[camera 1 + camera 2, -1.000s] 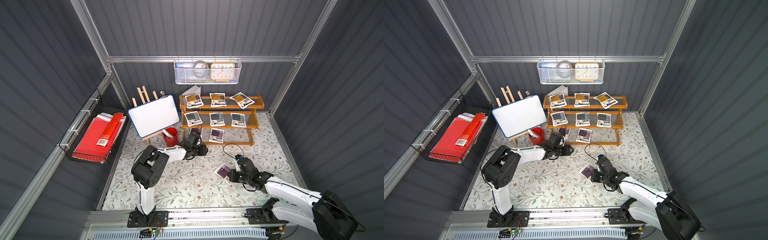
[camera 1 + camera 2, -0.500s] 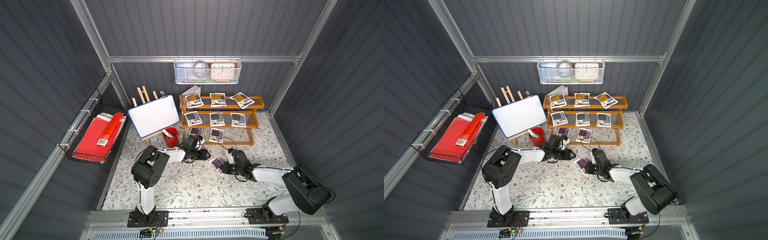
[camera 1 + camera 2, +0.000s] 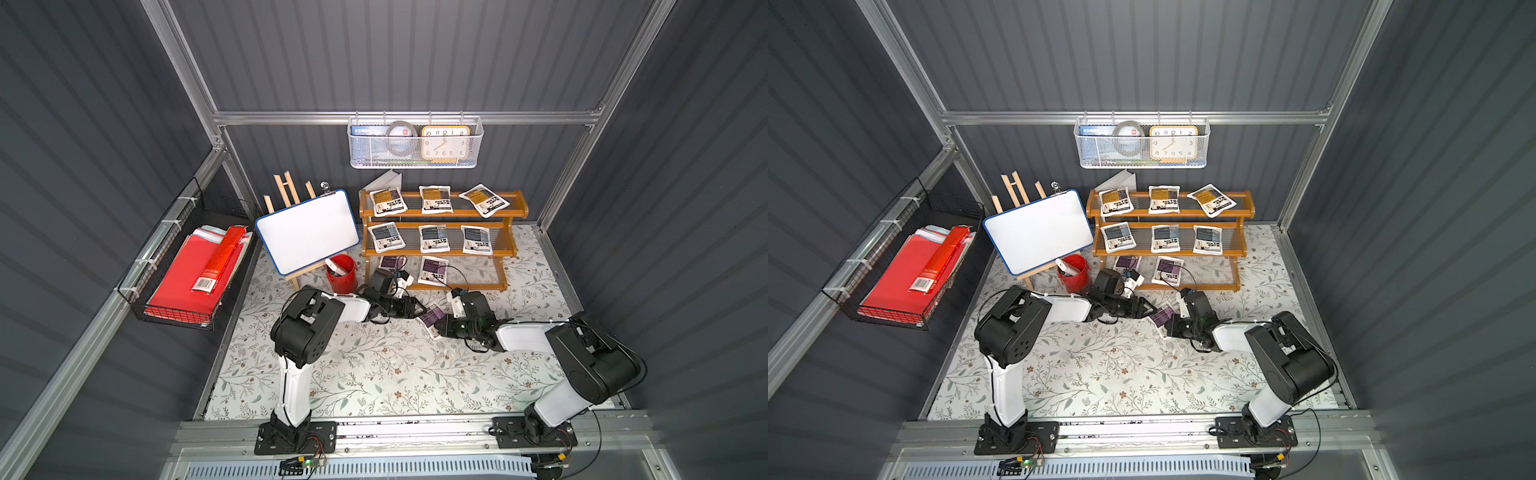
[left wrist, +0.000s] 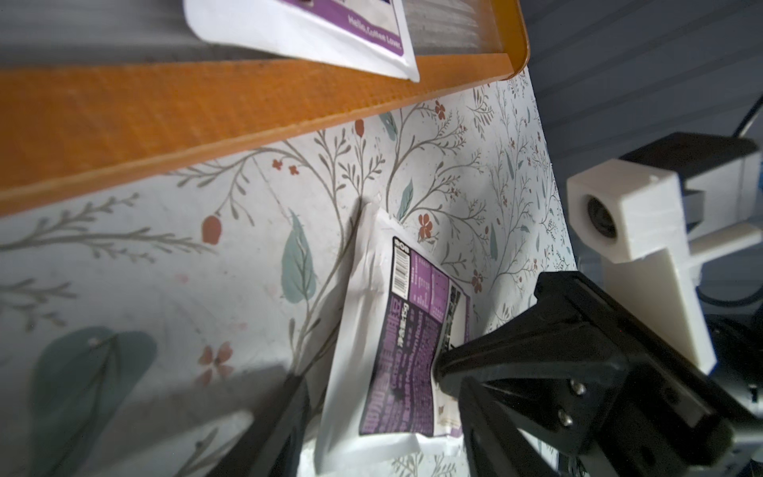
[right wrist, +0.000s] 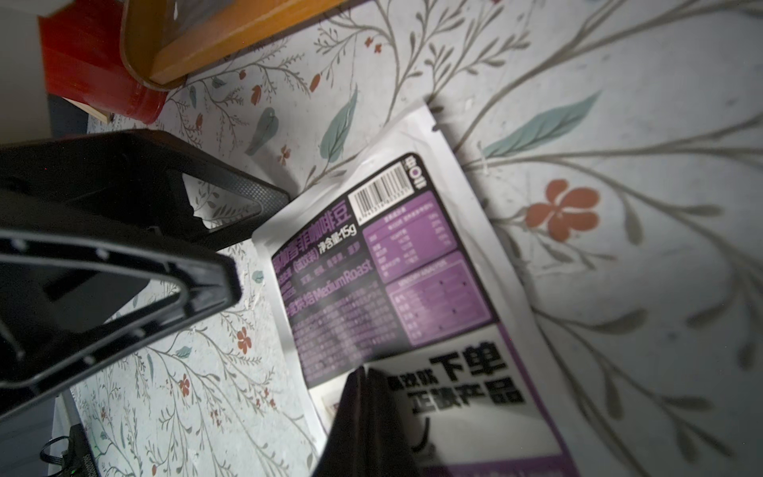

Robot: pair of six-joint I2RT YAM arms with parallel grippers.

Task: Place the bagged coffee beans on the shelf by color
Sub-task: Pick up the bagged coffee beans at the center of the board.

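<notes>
The shelf (image 3: 444, 213) is the reference for all positions; it stands at the back of the floral mat (image 3: 374, 365). Its top tier carries three amber pouches (image 3: 435, 199), its middle tier three blue-grey pouches (image 3: 433, 239), and its bottom tier two shelved purple pouches (image 3: 433, 270), with the end of that tier on the robot's right bare. Both arms reach low in front of the shelf and meet near its bottom rail. The right gripper (image 3: 1170, 326) has its jaws pressed together on the loose purple pouch (image 3: 1162, 314), at the end farthest from the shelf. The left gripper (image 5: 256, 243) has its jaws spread, with the tips just beside one long edge of that pouch and closed on nothing. The loose purple pouch sits label up just in front of the shelf, its long axis pointing roughly at the shelf and its barcode end nearest it; contact with the mat cannot be confirmed. Assessment: eight of nine are placed, the free slot lies ahead and to the right of the held pouch, and the right arm is the nearer one
</notes>
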